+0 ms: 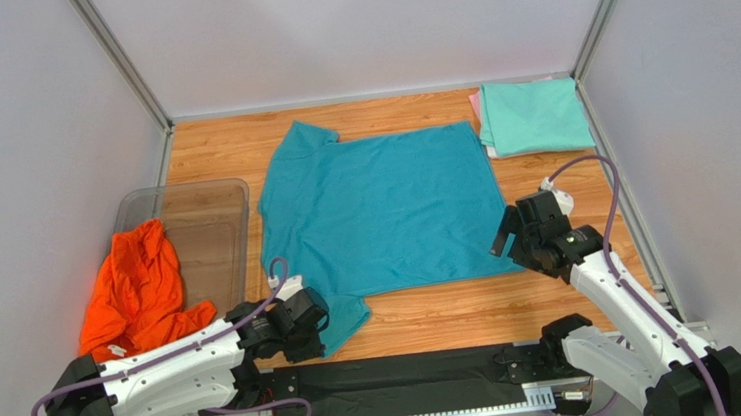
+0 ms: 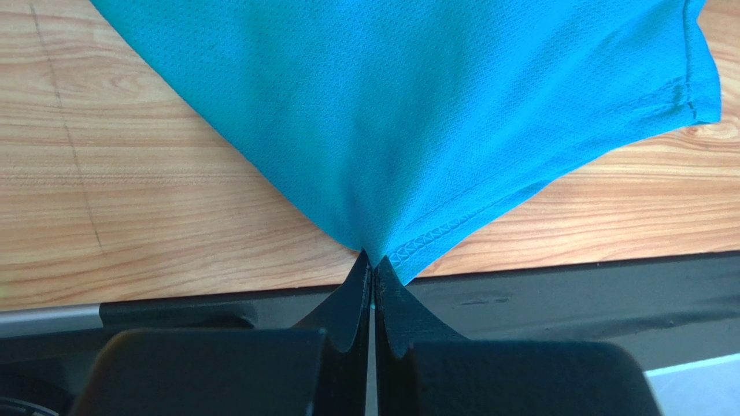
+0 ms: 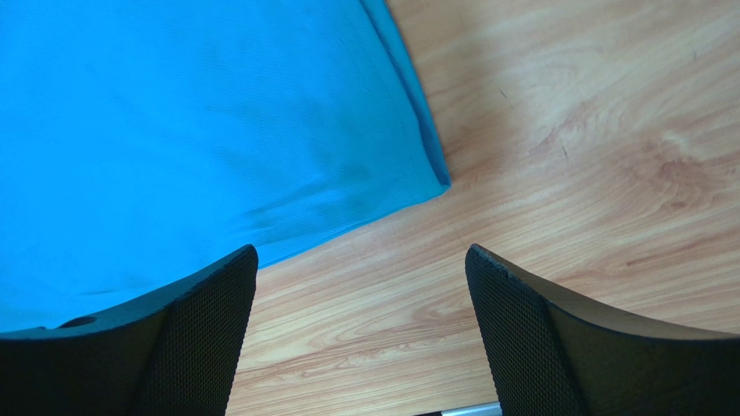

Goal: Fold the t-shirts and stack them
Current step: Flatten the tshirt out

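Note:
A teal-blue t-shirt (image 1: 381, 212) lies spread flat in the middle of the wooden table. My left gripper (image 1: 323, 320) is at its near left sleeve, and the left wrist view shows that gripper (image 2: 373, 260) shut on the hemmed edge of the teal cloth (image 2: 417, 113). My right gripper (image 1: 506, 239) hovers at the shirt's near right corner (image 3: 434, 178). Its fingers stand open (image 3: 360, 251) with only bare wood between them. An orange t-shirt (image 1: 135, 290) lies crumpled at the left. A folded mint green t-shirt (image 1: 536, 116) rests on a pale pink one (image 1: 478, 110) at the back right.
A clear plastic tub (image 1: 204, 202) stands at the left, with the orange shirt draped over its near left edge. White walls and metal frame posts close in the table. A black strip (image 1: 406, 373) runs along the near edge between the arm bases.

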Available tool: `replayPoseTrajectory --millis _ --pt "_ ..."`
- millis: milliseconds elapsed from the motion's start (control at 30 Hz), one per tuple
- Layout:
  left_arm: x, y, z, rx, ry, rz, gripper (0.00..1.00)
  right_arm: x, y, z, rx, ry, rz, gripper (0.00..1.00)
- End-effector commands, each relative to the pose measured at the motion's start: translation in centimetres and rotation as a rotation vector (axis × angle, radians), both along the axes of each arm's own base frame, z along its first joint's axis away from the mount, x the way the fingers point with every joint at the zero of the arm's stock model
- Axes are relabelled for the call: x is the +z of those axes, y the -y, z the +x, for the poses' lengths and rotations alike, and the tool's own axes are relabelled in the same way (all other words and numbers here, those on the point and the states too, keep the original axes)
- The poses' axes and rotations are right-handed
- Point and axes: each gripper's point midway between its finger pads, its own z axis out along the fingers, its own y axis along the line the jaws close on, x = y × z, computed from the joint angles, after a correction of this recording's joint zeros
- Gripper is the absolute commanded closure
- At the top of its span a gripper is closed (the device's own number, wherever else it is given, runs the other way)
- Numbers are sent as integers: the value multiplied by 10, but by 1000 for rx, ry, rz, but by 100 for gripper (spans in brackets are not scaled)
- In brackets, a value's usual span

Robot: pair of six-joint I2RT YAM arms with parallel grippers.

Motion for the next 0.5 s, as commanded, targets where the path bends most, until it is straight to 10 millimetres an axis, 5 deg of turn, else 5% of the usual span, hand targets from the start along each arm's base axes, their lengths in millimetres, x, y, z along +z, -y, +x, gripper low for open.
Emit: replayPoseTrajectory --millis 0,267,467 --pt "6 0 -4 -19 -11 -12 100 -13 3 -7 -87 -35 15 19" --pt "16 0 -2 -23 13 -26 100 -29 12 -5 -136 -46 -28 46" --pt "17 -1 2 -29 35 -22 100 -40 11 -8 -138 -70 -23 55"
